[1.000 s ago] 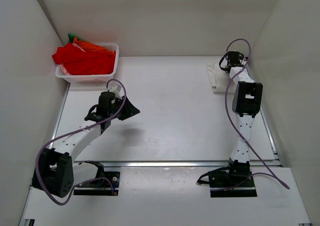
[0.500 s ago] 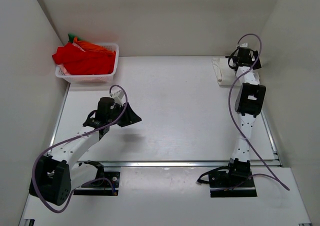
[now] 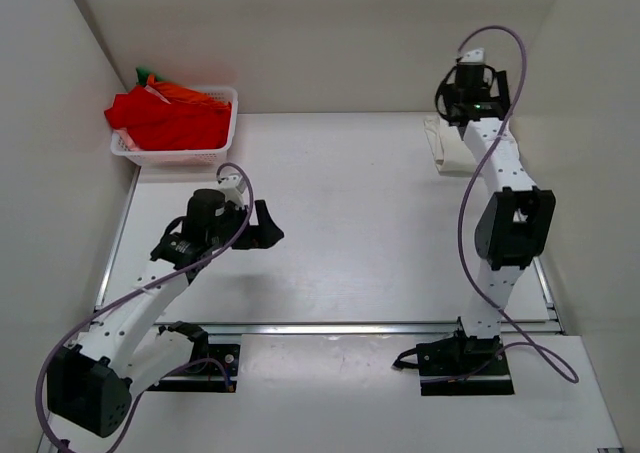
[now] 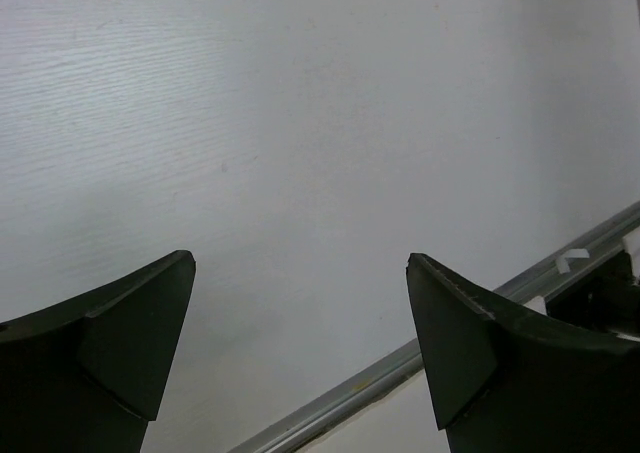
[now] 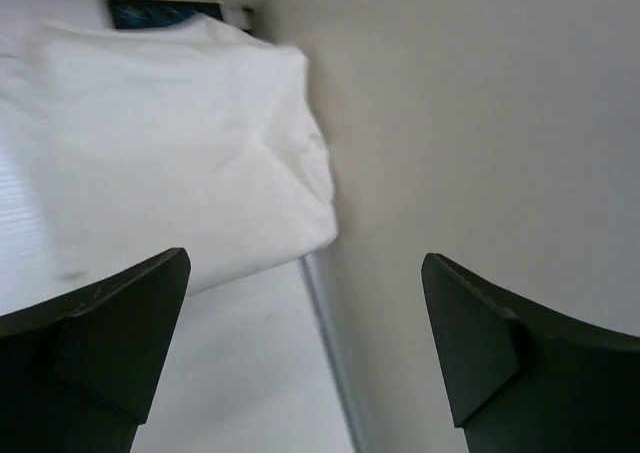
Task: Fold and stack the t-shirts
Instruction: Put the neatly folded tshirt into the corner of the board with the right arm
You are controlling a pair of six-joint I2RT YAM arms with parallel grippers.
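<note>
A folded white t-shirt [image 3: 443, 145] lies at the back right of the table, against the side wall. My right gripper [image 3: 466, 101] hangs above its far end, open, with nothing between its fingers. In the right wrist view the white t-shirt [image 5: 150, 143] lies below and left of the open right gripper [image 5: 305, 256], apart from it. Red, orange and green t-shirts [image 3: 170, 113] are piled in a white basket [image 3: 225, 143] at the back left. My left gripper [image 3: 264, 225] is open and empty over the bare table, left of centre. In its own view the left gripper [image 4: 300, 258] holds nothing.
A metal rail [image 4: 400, 363] runs along the table's near edge, seen again as the rail [image 3: 330, 328] in the top view. White walls enclose the table on the left, back and right; the right wall [image 5: 480, 123] is close to my right gripper.
My right gripper has let go of the white t-shirt, opened and risen toward the back wall. My left gripper has opened wide and shifted slightly toward the near edge.
</note>
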